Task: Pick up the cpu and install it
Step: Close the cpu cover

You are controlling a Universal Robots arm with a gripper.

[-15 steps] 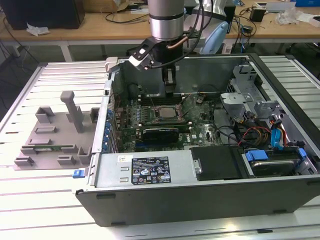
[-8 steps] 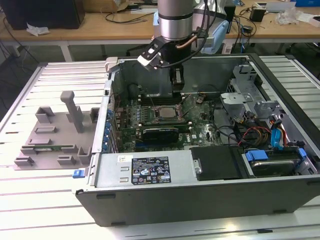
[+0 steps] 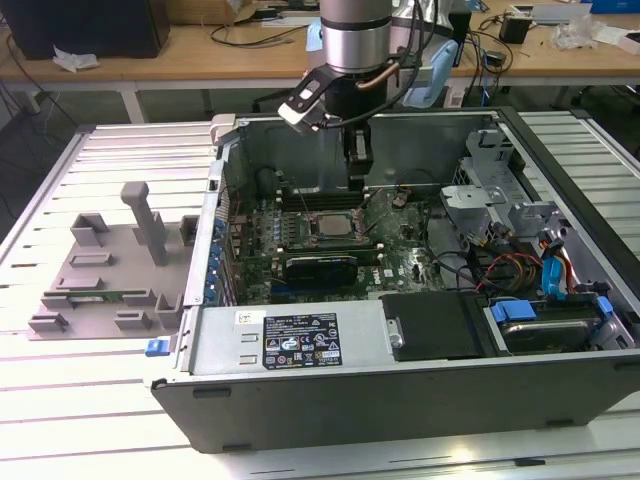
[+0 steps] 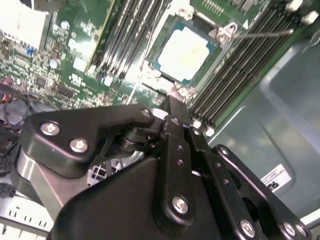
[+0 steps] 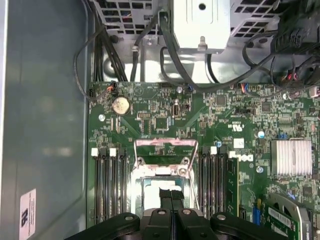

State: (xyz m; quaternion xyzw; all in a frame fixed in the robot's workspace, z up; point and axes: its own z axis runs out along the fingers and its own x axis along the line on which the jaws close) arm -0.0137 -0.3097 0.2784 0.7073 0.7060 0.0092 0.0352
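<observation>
While the arm hangs over an open computer case (image 3: pixel 420 395), its gripper (image 3: pixel 358 180) hovers just above the motherboard (image 5: pixel 200 115), the two black fingers (image 5: pixel 165 200) pressed together and holding nothing. One cpu (image 4: pixel 184 49), silver top up, lies flat in the socket at the middle of the motherboard, under the fingertips, with the socket's metal frame (image 5: pixel 163 150) swung open. Two labels show: one white sticker (image 4: pixel 272 179) on the case wall beside the motherboard and one black label (image 3: pixel 300 343) on the outer panel, their print not legible. One grey fixture (image 3: pixel 105 270) sits well apart from the motherboard, outside the case.
</observation>
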